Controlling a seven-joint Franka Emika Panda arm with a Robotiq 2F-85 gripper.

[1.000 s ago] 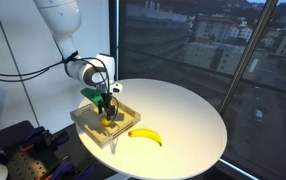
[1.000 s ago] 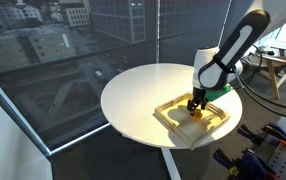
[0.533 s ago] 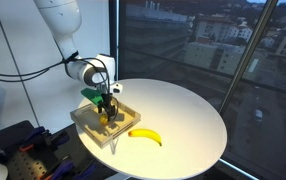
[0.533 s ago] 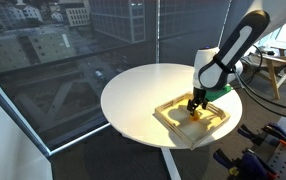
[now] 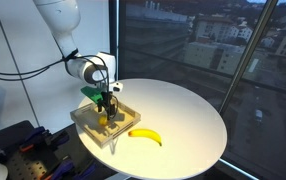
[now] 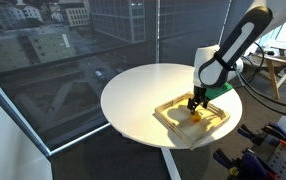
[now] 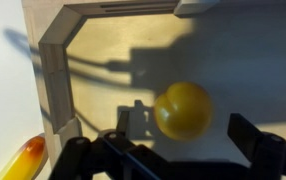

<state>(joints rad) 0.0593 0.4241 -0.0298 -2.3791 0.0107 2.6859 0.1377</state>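
A shallow wooden tray (image 5: 88,122) (image 6: 176,122) (image 7: 55,70) sits on the round white table (image 5: 188,115) (image 6: 138,95). A small yellow round fruit (image 7: 183,109) (image 6: 195,113) lies on the tray floor. My gripper (image 7: 181,138) (image 5: 107,112) (image 6: 195,104) hangs just above it, open, with its dark fingers (image 7: 255,140) on either side of the fruit and gaps showing between them and it. A banana (image 5: 146,135) lies on the table beside the tray; its tip (image 7: 23,160) shows at the lower left of the wrist view.
The tray stands close to the table's edge. Large windows (image 5: 213,40) (image 6: 63,50) surround the table. A dark stand with clamps (image 5: 18,145) (image 6: 268,145) is near the table, and a chair (image 6: 278,65) stands behind the arm.
The jaws have opened a little wider around the yellow fruit. The arm and the fruit stay in place.
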